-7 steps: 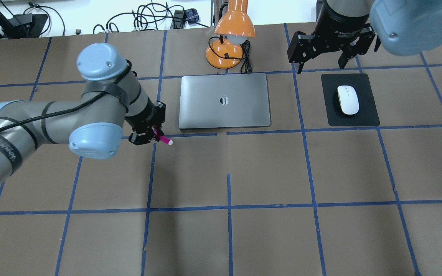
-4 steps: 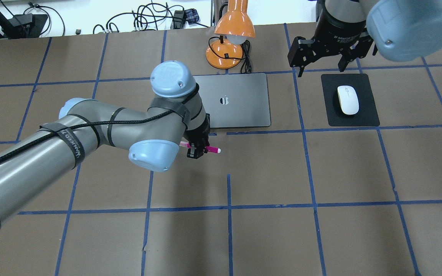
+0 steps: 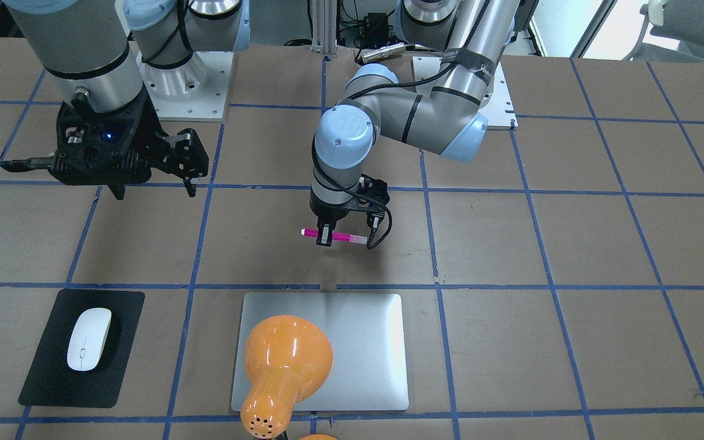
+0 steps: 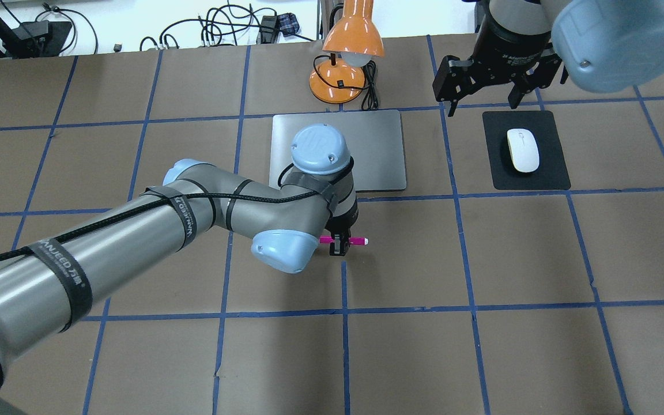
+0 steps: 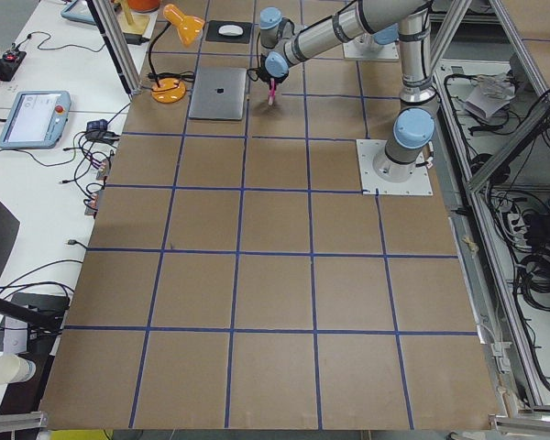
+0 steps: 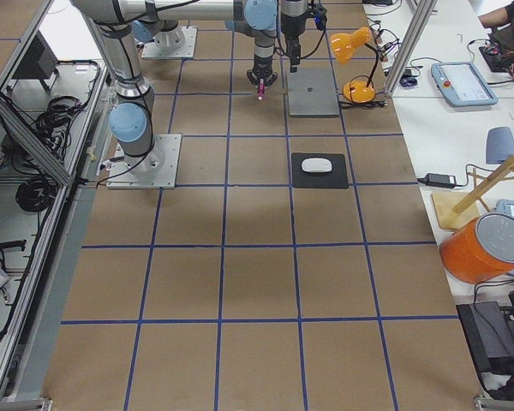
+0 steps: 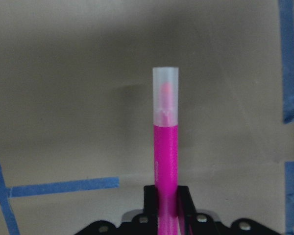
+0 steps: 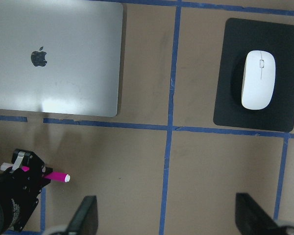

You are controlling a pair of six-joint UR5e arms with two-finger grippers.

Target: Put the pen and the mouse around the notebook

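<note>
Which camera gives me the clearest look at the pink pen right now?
The left wrist-mounted view: the pen fills the frame, pale cap clear, clamped in the left end effector. The front-facing, overhead and right wrist views show it small; both side views show only a pink speck.

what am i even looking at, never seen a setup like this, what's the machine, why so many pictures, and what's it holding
These are two robot arms bolted to a table marked with blue tape. One picture looks down from behind the robot, one faces it, two look along the table from its ends, and two come from cameras on the wrists. The left pincer is shut on a pink pen, held level near the silver notebook. The right pincer hangs open, touching nothing. A white mouse lies on a black pad. An orange lamp stands past the notebook.
</note>
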